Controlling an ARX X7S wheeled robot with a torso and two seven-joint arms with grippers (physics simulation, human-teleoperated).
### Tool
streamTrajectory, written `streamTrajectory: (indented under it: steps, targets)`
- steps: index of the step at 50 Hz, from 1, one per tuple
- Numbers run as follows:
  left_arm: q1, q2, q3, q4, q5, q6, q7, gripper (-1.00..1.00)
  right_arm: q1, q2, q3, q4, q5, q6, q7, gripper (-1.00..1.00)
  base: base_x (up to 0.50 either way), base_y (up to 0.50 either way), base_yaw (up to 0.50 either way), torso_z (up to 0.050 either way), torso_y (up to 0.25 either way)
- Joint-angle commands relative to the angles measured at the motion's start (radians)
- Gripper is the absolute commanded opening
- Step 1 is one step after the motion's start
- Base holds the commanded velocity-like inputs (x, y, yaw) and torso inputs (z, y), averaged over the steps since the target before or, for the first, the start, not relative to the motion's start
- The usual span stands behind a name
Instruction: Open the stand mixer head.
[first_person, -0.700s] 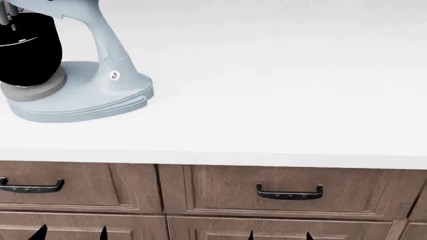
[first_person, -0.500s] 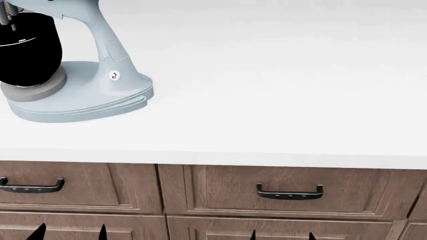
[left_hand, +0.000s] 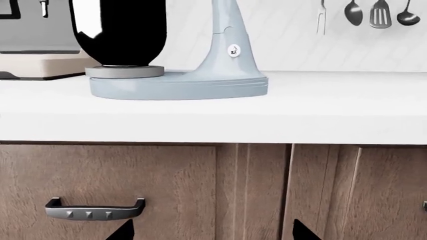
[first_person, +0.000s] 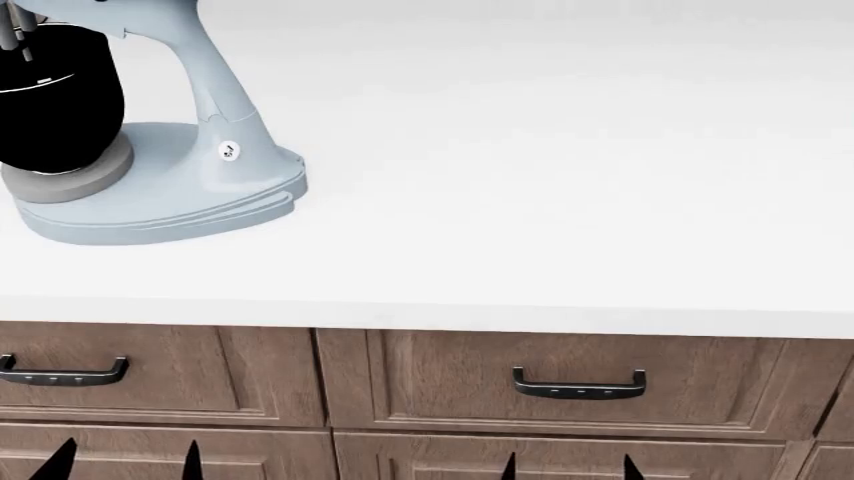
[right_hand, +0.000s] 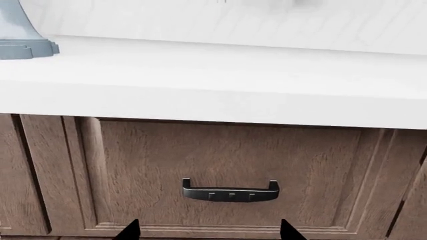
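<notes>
Still low, both of your arms: in the head view the left gripper (first_person: 124, 462) and the right gripper (first_person: 567, 466) show only as dark fingertips at the bottom edge, down in front of the drawer fronts and below the white countertop (first_person: 534, 200); each pair of tips stands well spread with nothing between them, so both read as wide open and empty.

Stand mixer head (first_person: 114, 20): far left of the counter, cut off by the top-left corner of the head view; only its rear end and the grey beater shaft (first_person: 16, 38) show; it lies up, forward and left of both grippers, well apart from either.

Long axis: seems to run leftward from the slim neck (first_person: 214, 85) out over the bowl, roughly along the counter's length; its front tip is out of frame, so you cannot confirm how far it reaches.

Nearer arm: the left; its wrist camera faces the mixer base (left_hand: 179, 86) squarely, while the right wrist view catches only a corner of that base (right_hand: 25, 46); my judgement is that you lift with the left.

Containers: black bowl (first_person: 56, 95) seated on its grey pad under the head; contents cannot be seen; head looks down, not yet tilted.

Drawers below with dark handles (right_hand: 230, 192), all closed.
</notes>
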Motion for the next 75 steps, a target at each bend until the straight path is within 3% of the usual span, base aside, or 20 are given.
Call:
streamTrajectory:
  steps: [1,5,7,15,31,75]
  targets:
    - [0.006,-0.057,0.021,0.146,-0.053,-0.08,0.018,1.0,0.055,0.034,0.005,-0.177,0.024,0.148,0.022,1.0,0.0,0.0,0.0,0.0,0.0]
    - [-0.079,-0.098,-0.024,0.453,-0.069,-0.353,-0.044,1.0,0.201,0.062,0.025,-0.363,0.048,0.386,0.022,1.0,0.0,0.0,0.0,0.0,0.0]
    - [-0.099,-0.105,-0.049,0.543,-0.096,-0.418,-0.059,1.0,0.245,0.072,0.038,-0.392,0.066,0.435,0.015,1.0,0.0,0.0,0.0,0.0,0.0]
    - [-0.156,-0.119,-0.034,0.662,-0.091,-0.534,-0.104,1.0,0.287,0.091,0.045,-0.442,0.06,0.48,0.032,1.0,0.0,0.0,0.0,0.0,0.0]
    - [-0.15,-0.113,-0.013,0.583,-0.089,-0.452,-0.126,1.0,0.283,0.096,0.055,-0.41,0.07,0.425,0.044,1.0,0.0,0.02,0.0,0.0,0.0]
    - [-0.12,-0.157,-0.024,0.608,-0.148,-0.441,-0.169,1.0,0.284,0.115,0.022,-0.418,0.072,0.428,0.085,1.0,0.0,0.5,0.0,0.0,0.0]
